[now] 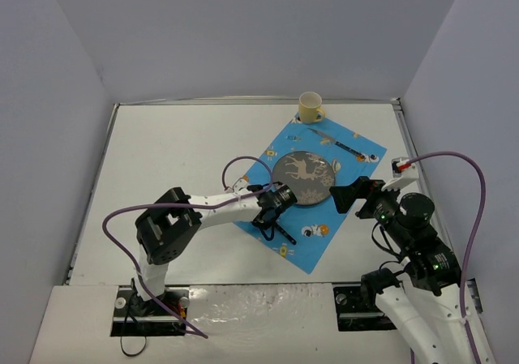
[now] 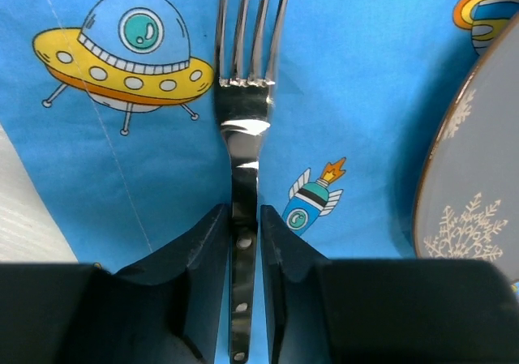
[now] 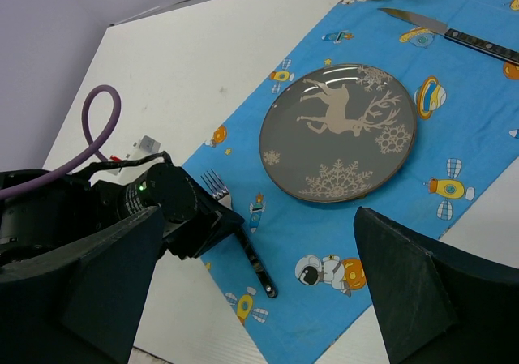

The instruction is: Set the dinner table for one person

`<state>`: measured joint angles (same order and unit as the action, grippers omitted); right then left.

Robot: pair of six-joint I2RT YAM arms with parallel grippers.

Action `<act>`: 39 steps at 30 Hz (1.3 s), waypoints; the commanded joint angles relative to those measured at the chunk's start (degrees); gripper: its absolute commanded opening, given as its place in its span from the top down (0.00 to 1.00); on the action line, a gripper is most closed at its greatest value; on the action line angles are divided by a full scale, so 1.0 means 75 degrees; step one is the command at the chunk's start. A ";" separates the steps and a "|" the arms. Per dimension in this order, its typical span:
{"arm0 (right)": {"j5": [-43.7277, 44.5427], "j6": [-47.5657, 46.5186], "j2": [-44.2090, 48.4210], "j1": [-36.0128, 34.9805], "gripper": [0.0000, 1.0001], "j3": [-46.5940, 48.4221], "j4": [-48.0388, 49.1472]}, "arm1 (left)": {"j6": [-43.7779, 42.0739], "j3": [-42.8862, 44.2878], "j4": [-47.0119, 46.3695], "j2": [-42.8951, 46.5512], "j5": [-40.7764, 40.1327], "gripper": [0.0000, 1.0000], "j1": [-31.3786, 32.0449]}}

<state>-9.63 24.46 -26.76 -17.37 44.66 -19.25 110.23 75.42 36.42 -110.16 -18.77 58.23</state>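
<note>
L gripper (image 2: 243, 218) straddles fork (image 2: 243, 129) nr plate (image 2: 474, 218) rim.

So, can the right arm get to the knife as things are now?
Probably yes: its tool is open, and only bare cloth lies between it and the knife.
</note>
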 commanded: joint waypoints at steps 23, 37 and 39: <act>0.2346 -0.1354 0.0666 -0.0052 0.00 0.0980 0.0172 | -0.4557 0.0601 0.0224 0.2863 -0.1222 0.03 -0.0178; 0.4520 -0.2513 0.0820 -0.0063 0.00 0.1542 0.0027 | -1.0827 -0.1035 0.0071 0.8029 -0.2776 0.03 -0.1284; 0.4738 -0.2984 0.0953 -0.0064 0.00 0.1393 0.0148 | -1.1245 -0.1219 0.0166 0.8510 -0.2691 0.03 -0.1546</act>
<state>20.28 9.04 -20.32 -17.37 55.69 -22.60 40.65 69.11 37.95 -51.11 -37.48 49.65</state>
